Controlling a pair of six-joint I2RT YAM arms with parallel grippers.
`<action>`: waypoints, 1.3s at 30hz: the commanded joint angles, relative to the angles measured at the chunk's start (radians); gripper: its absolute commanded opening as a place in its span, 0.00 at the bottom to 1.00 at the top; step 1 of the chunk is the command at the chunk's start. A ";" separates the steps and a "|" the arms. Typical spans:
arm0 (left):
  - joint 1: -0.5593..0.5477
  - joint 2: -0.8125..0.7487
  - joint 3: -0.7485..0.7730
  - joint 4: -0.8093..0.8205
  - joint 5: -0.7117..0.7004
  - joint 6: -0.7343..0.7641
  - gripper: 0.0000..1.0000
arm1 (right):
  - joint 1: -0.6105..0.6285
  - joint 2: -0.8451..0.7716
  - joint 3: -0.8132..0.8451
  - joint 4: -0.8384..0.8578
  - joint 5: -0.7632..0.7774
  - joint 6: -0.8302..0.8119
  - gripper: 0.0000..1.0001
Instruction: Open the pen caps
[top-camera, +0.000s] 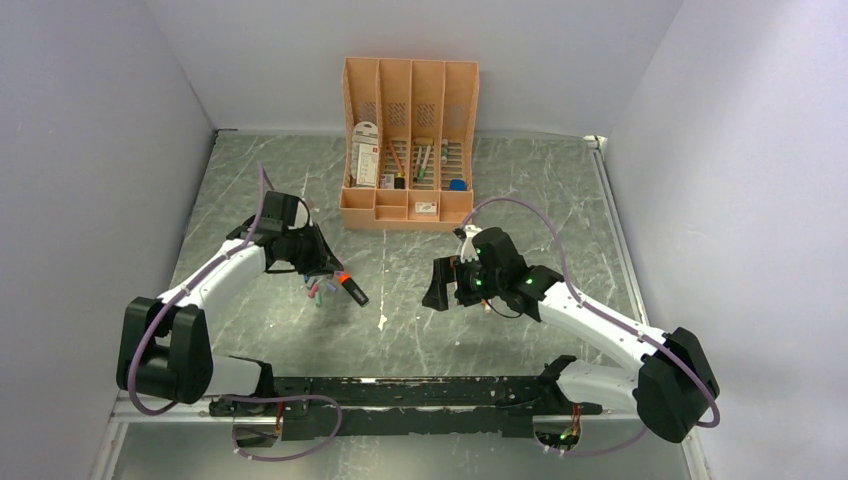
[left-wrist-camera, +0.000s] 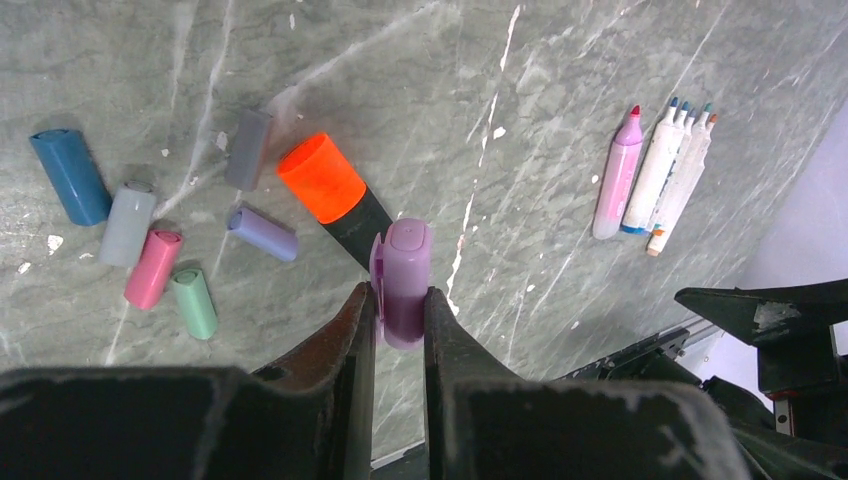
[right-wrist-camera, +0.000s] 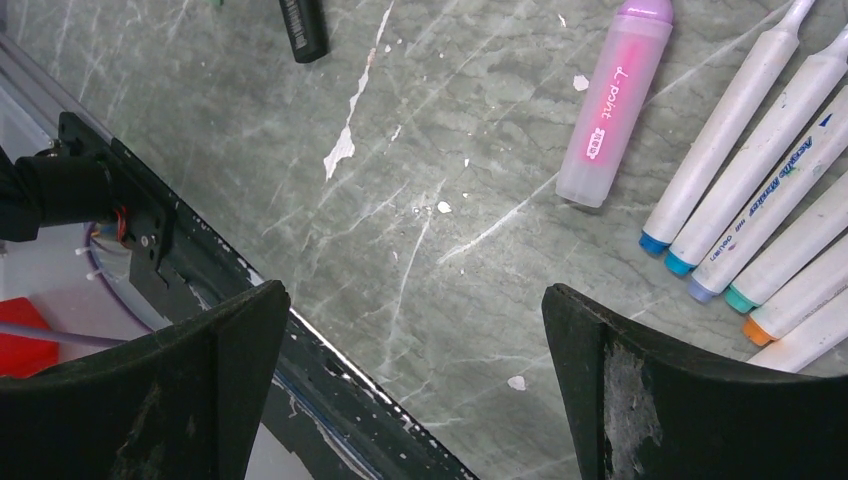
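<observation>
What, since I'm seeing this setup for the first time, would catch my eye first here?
The left end effector pinches a purple cap, with a bright orange cap on a black pen just behind it in the wrist view. Loose caps lie scattered on the table on one side, a row of uncapped markers on the other. The right end effector hangs wide open near those markers.

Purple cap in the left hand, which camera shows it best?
The left wrist view: the purple cap sits large and centred, pinched in the left hand. From the top external view it is too small to pick out at that hand. The right wrist view does not show it.
</observation>
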 joint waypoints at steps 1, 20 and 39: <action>0.006 0.008 0.031 -0.019 -0.029 0.003 0.25 | -0.003 -0.012 -0.013 0.029 -0.015 -0.014 1.00; 0.014 0.030 -0.008 -0.052 -0.136 0.004 0.27 | -0.003 -0.035 0.060 -0.086 0.008 -0.033 1.00; 0.027 0.084 0.090 -0.230 -0.394 0.079 0.28 | -0.001 0.081 0.127 -0.057 -0.046 -0.035 1.00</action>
